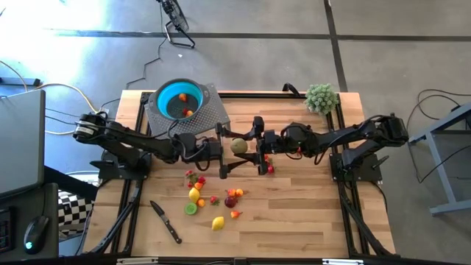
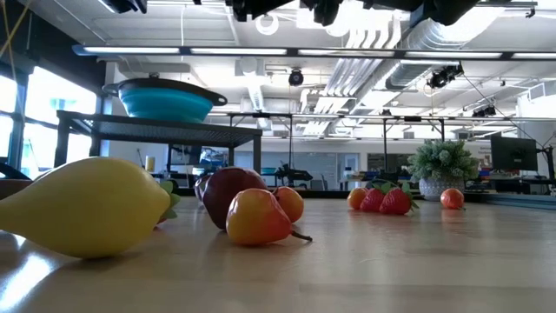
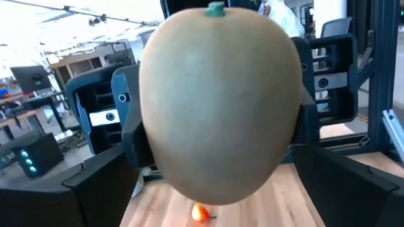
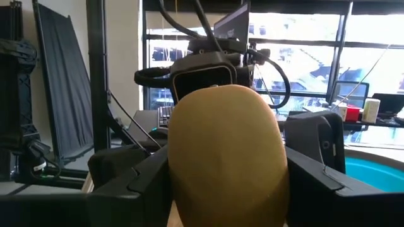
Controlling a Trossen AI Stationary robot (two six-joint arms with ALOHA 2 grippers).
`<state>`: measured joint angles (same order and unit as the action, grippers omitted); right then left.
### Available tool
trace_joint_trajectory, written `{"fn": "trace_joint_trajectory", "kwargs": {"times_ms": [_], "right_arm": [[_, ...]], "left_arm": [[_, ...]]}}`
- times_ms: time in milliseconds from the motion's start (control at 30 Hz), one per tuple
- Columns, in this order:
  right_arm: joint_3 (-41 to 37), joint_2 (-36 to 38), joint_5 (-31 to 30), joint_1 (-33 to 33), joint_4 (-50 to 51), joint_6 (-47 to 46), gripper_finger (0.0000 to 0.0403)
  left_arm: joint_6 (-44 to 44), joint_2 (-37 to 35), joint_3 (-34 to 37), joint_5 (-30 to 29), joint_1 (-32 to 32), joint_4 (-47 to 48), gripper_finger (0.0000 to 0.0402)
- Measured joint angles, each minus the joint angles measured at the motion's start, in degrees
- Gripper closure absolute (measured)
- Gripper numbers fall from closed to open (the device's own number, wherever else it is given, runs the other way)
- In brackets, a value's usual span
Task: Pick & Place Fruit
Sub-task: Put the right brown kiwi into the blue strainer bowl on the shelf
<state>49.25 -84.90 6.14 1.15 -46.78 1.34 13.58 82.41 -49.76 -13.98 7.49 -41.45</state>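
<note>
A tan-green fruit (image 1: 238, 146) with a green stalk end (image 3: 214, 7) on top hangs above the table's middle between both grippers. My right gripper (image 4: 224, 189) comes from the right and is shut on it. My left gripper (image 3: 214, 202) comes from the left and is open. Its fingers (image 3: 95, 183) stand wide on either side of the fruit's near face, and I see no touch. Several small fruits (image 1: 213, 199), red, orange, yellow and green, lie on the wood below. The teal bowl (image 1: 179, 99) on a dark raised stand (image 1: 210, 110) holds small orange fruits (image 1: 187, 112). My right gripper pinches the tan-green fruit by its two opposite sides (image 4: 177, 157) between its two fingers (image 3: 126, 126). The fingers lie about level and come from the table's right. The fruit sits upright, stalk end up, lifted clear of the table.
A black-handled knife (image 1: 165, 221) lies near the front left. A fuzzy pale green plant ball (image 1: 321, 97) stands at the far right corner. Loose fruits, among them a yellow lemon (image 2: 87, 204) and a strawberry (image 2: 395, 200), lie under and in front of the grippers.
</note>
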Motion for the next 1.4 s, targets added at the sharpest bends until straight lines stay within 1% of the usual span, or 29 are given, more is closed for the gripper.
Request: {"fn": "trace_joint_trajectory", "kwargs": {"times_ms": [167, 300, 433, 633, 867, 967, 1233, 1400], "right_arm": [[0.0, 0.0, -0.9, 0.0, 0.0, -1.1, 0.0184], [0.0, 0.1, -4.6, -0.1, 0.8, -6.2, 0.0183], [0.0, 0.1, -4.8, -0.6, 1.3, -10.6, 0.0183], [0.0, 0.1, -6.4, -0.5, 3.0, -11.7, 0.0183], [0.0, 0.1, -7.8, -0.6, 4.3, -12.3, 0.0184], [0.0, 0.1, -8.1, -0.6, 4.3, -12.2, 0.0182], [0.0, 0.1, -7.7, -0.9, 4.8, -13.0, 0.0181], [0.1, 0.1, -7.2, -0.9, 6.0, -13.1, 0.0184]], "left_arm": [[-4.2, 0.0, 0.0, -0.1, 0.0, 0.1, 0.0007], [-8.8, 0.0, 0.1, -1.4, 0.0, 0.1, 0.0007], [-11.7, 0.0, 0.1, -2.2, 0.0, 0.5, 0.0007], [-19.3, 0.0, 0.1, -2.0, -0.8, 3.4, 0.0007], [-21.5, 0.0, 0.1, -1.2, -1.9, 4.5, 0.0011], [-21.5, 0.0, 0.1, -1.1, -1.9, 4.5, 0.0031], [-21.5, 0.0, 0.1, -1.1, -1.9, 4.3, 0.011], [-21.6, 0.0, 0.2, -1.4, -1.9, 4.3, 0.0138]]}}
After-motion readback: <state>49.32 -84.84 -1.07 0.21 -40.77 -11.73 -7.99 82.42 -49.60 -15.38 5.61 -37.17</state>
